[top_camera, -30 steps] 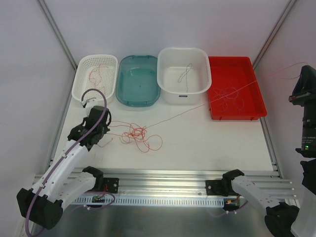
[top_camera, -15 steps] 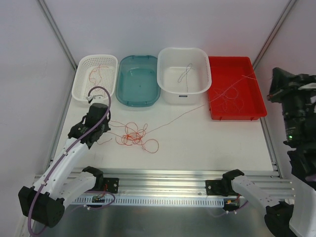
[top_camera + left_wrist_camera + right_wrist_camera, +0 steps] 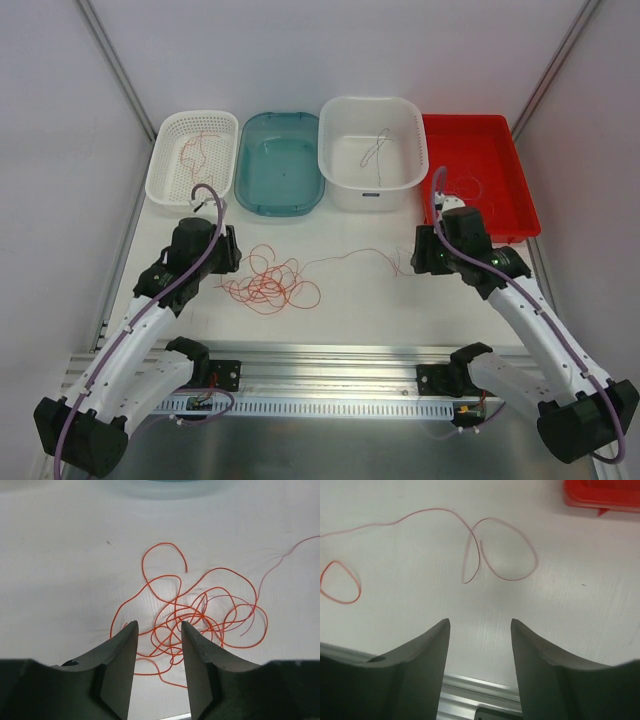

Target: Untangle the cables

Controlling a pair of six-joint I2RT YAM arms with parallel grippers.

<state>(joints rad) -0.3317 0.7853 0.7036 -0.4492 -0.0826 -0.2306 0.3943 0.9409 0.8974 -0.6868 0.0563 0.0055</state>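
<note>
A tangle of thin red-orange cables (image 3: 270,285) (image 3: 200,615) lies on the white table left of centre. One loose strand (image 3: 365,255) runs from it toward the right and ends in a loop (image 3: 510,550). My left gripper (image 3: 234,250) (image 3: 159,625) is open just left of the tangle, well above its near loops, gripping nothing. My right gripper (image 3: 420,258) (image 3: 480,621) is open beside the strand's end and holds nothing. More cables lie in the containers: a red one in the white basket (image 3: 195,155), a grey one in the white tub (image 3: 375,150), faint red ones in the red tray (image 3: 465,188).
Four containers line the back: a white mesh basket (image 3: 165,180), a teal bin (image 3: 280,175), a white tub (image 3: 345,190), a red tray (image 3: 520,215) (image 3: 600,495). An aluminium rail (image 3: 330,365) runs along the near edge between the arm bases.
Both grippers have opened. The right arm swung in from the far right down over the table, and the strand it held taut now lies slack. The tangle shifted slightly.
</note>
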